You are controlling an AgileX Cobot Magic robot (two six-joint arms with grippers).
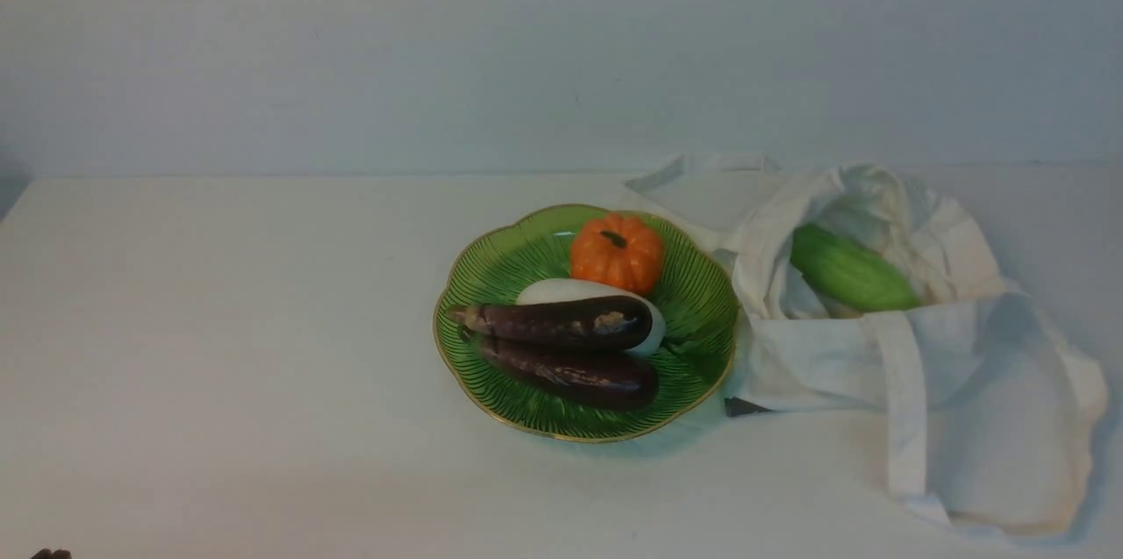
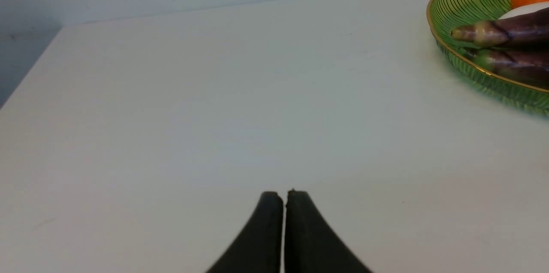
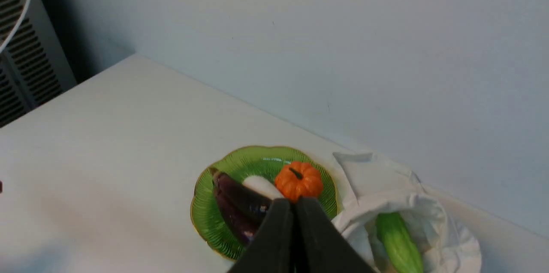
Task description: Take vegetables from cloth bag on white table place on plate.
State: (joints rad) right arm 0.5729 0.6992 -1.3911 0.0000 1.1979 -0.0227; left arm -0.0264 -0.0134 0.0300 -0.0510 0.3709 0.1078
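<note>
Two-arm rig at a white table, both pincers closed and empty. The right gripper (image 3: 295, 204) hangs high above the tabletop, angled down toward the plate and bag, its two black fingers pressed flat together with nothing between them. The left gripper (image 2: 283, 198) sits low over bare table, well apart from the plate and on its left, with its fingers likewise meeting and holding nothing.

The cloth bag (image 1: 965, 366), off-white and slumped, lies at the right of the table with its mouth open and one flat strap (image 1: 904, 401) draped across its front. Its edge lies just beside the plate. Inside the mouth rests a green ridged gourd (image 1: 847, 271).

The plate (image 1: 693, 296), green ribbed glass with a scalloped gold rim, stands near the table's middle. On it lie two dark purple eggplants (image 1: 579, 375) side by side, a white oblong vegetable (image 1: 561, 289) behind them, and a small orange pumpkin (image 1: 617, 252) farthest back.

The white table (image 1: 219, 322) is smooth and plain. It meets a pale grey wall (image 1: 439, 41), and a slatted grille (image 3: 25, 63) stands off one corner.
</note>
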